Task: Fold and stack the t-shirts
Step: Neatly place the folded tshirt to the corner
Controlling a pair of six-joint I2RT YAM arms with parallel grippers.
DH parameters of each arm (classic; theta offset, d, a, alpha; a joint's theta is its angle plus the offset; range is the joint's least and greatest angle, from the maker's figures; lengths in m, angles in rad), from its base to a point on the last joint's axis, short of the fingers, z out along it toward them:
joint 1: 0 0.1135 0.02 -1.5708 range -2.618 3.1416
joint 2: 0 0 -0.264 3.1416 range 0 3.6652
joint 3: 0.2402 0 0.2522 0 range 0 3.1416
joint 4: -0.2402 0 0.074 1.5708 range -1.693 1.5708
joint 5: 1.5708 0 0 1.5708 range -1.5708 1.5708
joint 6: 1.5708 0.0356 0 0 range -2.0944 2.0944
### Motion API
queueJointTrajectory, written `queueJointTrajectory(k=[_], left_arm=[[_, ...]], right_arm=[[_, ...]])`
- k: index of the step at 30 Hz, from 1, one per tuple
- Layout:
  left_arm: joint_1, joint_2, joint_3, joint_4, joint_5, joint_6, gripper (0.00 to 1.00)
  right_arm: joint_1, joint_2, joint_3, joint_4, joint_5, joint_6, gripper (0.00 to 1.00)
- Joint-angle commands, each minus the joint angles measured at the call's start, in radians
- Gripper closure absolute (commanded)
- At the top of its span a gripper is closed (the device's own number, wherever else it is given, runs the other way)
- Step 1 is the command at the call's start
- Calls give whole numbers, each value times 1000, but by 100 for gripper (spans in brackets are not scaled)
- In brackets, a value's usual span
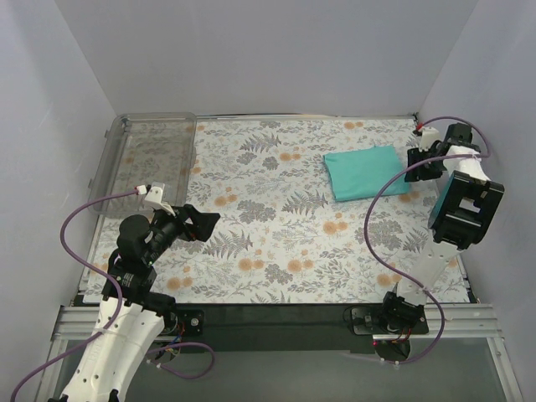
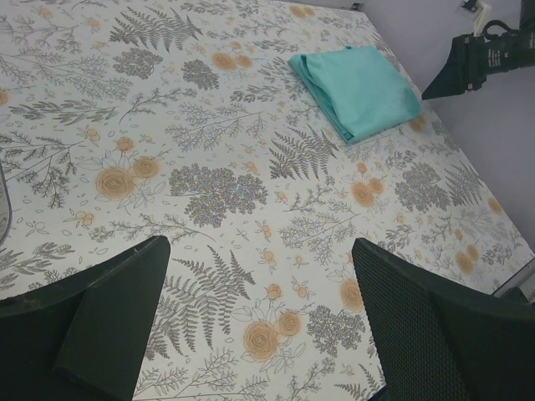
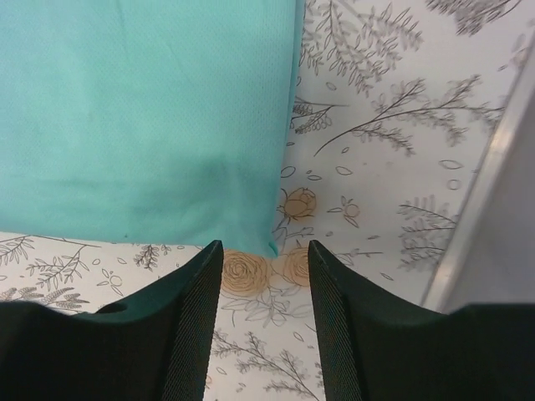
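Observation:
One teal-green t-shirt (image 1: 366,172) lies folded into a flat rectangle on the flower-patterned table at the far right. It also shows in the left wrist view (image 2: 359,88) and fills the upper left of the right wrist view (image 3: 142,109). My right gripper (image 1: 413,172) is open and empty just off the shirt's right edge; in its own view (image 3: 263,251) the shirt's near corner lies just ahead of the gap between the jaws. My left gripper (image 1: 205,224) is open wide and empty over bare table at the left (image 2: 259,251), far from the shirt.
A clear plastic bin (image 1: 151,159) stands at the far left of the table. White walls close in the back and both sides. The right wall and the table's metal edge (image 3: 485,192) are close beside my right gripper, which also shows in the left wrist view (image 2: 468,63).

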Motion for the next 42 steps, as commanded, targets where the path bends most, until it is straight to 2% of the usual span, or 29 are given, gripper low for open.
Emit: queueJointTrajectory(k=[1,6,9,13,17,18,20,25,42], left_arm=[[3,-13,-4,9,11,9,16],[3,-13,-4,14,11,9,16],[5,-16,-5,12,10,9,16],[5,-21,-7,12,3,9,16],[3,-25,-10,12,-1,6,16],[3,-27,-11,10,-3,4,16],[3,-25,-10,9,-4,4,16],[3,-25,-10,4,-15,4,16],[5,-10,-10,3,-17,6,16]], right_arm=[[40,-106,5,2,128,-112,55],[114,-169,4,2,150,-158,54],[181,-198,-8,-16,69,-210,57],[287,-168,41,-30,-26,-169,68],[379,-37,165,-29,-6,-69,80],[437,-11,224,-27,4,-32,85],[468,67,290,-26,35,-4,88],[539,193,429,-29,72,48,89],[582,345,538,-10,84,88,90]])
